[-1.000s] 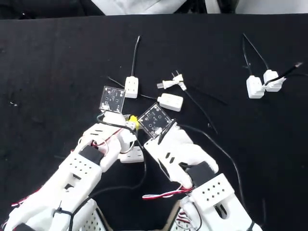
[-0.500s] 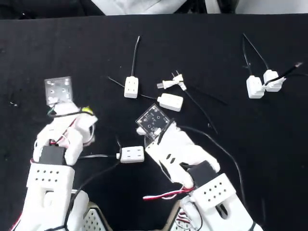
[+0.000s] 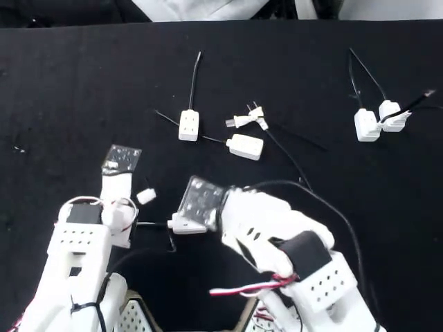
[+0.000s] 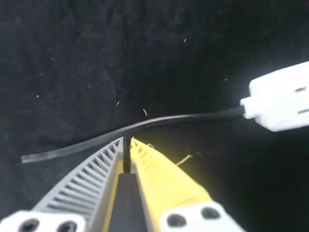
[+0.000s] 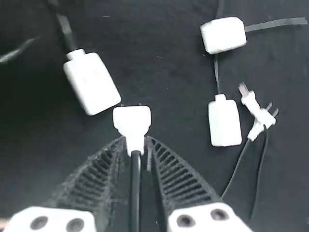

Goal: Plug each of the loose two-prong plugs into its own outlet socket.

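Left gripper (image 4: 126, 141): the grey and yellow fingers (image 4: 154, 176) are pressed together, with only a thin dark slit left between them.
Cable (image 4: 183, 117): a thin black lead is met by the left gripper's tips. Whether it is pinched there cannot be told. It is run across the cloth to the near socket.
Near socket (image 3: 187, 223): a white outlet block is laid flat on the black table (image 3: 69, 83), low in the high view between the two arms. Its cable is led off toward the left arm (image 3: 79, 249).
Right gripper (image 5: 133, 141): the dark ribbed fingers are closed around the neck of the plug, and the plug's lead is passed back between them.
Plug (image 5: 131, 122): a white two-prong plug is held with its prongs pointed away from the wrist. It is placed just beside a corner of the near socket and is not inserted.
Right arm (image 3: 277, 232): it is set just to the right of the near socket.
Upper socket (image 3: 188, 124): a white block is laid near the table's middle, with its lead run toward the far edge.
Second socket (image 3: 246, 146): a white block is laid just to the right of the upper socket, apart from it.
Loose plugs (image 3: 248, 117): two small white plugs are laid crossed and touching, just beyond the second socket.
Far pair (image 3: 367, 126): two white pieces are laid touching at the far right, well apart from both arms.
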### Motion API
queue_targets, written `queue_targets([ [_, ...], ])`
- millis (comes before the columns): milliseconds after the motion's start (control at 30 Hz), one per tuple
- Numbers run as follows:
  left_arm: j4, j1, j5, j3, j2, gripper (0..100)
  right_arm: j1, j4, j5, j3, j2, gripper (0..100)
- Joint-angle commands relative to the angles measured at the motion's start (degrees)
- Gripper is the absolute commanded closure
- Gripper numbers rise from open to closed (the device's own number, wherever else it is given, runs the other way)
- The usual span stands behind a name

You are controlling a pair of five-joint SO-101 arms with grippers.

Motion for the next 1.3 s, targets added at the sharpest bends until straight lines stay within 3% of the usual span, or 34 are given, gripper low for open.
queue_targets([
  [0, -4.7, -0.4, -0.4, 2.7, 0.0, 97, -2.8, 3.7, 3.2, -7.4, 6.3, 98.8],
  [467, -9.1, -0.5, 4.1, 5.6, 0.0, 97, -7.6, 4.0, 8.7, -19.3, 33.9, 98.8],
  [867, -9.0, -2.9, 4.6, 5.6, -0.2, 97, -7.6, 4.0, 9.0, -26.5, 43.9, 98.8],
  [1000, -9.0, -3.2, 4.6, 5.6, -0.1, 97, -7.5, 4.0, 13.7, -27.0, 48.5, 98.8],
  [1267, -9.0, -3.1, 4.6, 5.7, 0.1, 97, -2.5, 4.2, 15.4, -34.1, 53.0, 98.8],
])
